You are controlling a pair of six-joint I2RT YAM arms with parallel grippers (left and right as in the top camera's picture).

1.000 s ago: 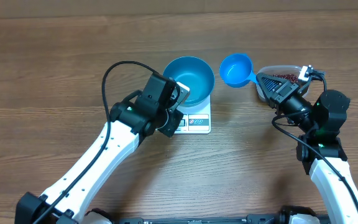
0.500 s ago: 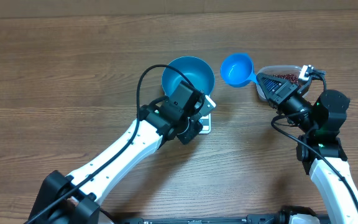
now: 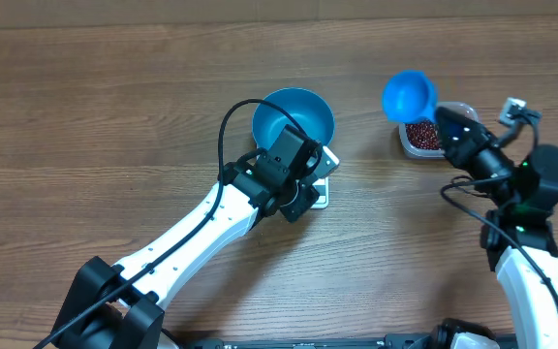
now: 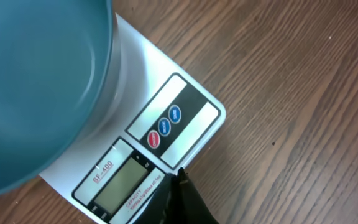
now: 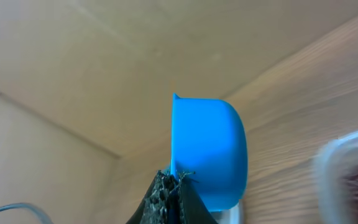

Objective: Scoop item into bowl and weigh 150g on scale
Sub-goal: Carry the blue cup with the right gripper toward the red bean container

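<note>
From overhead, I see a wooden table (image 3: 114, 116) with my two white arms reaching in from the near edge. The bright blue bowl (image 3: 294, 114) sits on the white scale (image 4: 145, 68), covering most of it. The bowl's inside shows plain blue. My left gripper (image 4: 180, 179) hangs low over the near right corner of the scale, just beside the display (image 4: 120, 190). Its fingers are pressed together into a single dark point with nothing between them. Three round buttons (image 4: 165, 126) (one red, two blue) sit on a dark strip next to the display. On the right, my right gripper (image 5: 176, 182) is clamped on the handle of a small blue scoop (image 3: 410, 95). The scoop is raised off the table, with its cup out beyond the far left corner of a clear plastic tub (image 3: 407, 147). The dark red-brown beans (image 3: 422, 136) lie in a loose heap inside that tub, well apart from the bowl and scale. In the right wrist view the scoop's cup is side-on, and I cannot tell whether it carries any beans.
</note>
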